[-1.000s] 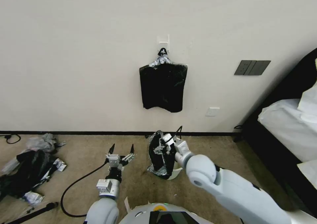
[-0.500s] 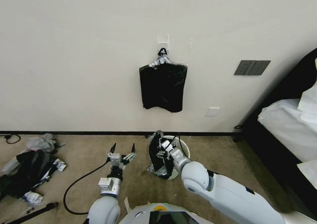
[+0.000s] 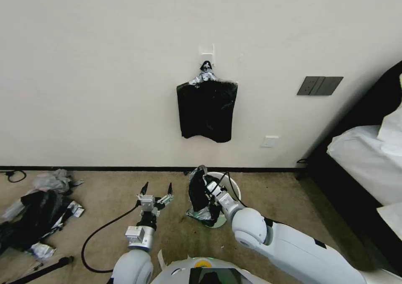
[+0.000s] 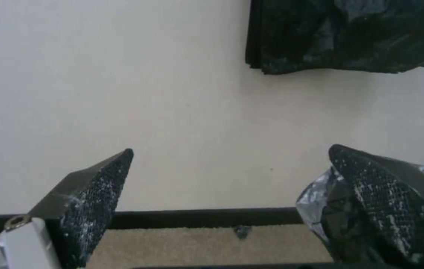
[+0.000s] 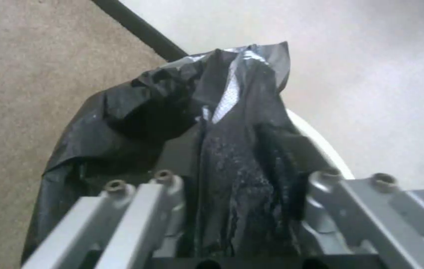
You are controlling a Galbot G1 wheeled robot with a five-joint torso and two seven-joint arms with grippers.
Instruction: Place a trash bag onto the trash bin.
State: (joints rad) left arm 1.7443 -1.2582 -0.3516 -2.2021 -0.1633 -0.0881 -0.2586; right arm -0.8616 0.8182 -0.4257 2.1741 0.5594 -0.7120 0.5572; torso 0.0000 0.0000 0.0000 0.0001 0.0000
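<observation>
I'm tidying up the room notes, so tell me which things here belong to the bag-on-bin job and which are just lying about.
Part of the job:
- thin glossy black plastic trash bag, the right tool closing on it
- round pale cream plastic trash bin
- left tool, open, beside them

Lying about:
- flat bundle of black bags hanging on the wall
- heap of black and grey plastic litter on the carpet
- white bed

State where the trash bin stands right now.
In the head view the trash bin stands on the carpet by the wall, right of centre, the trash bag draped against its left side.
</observation>
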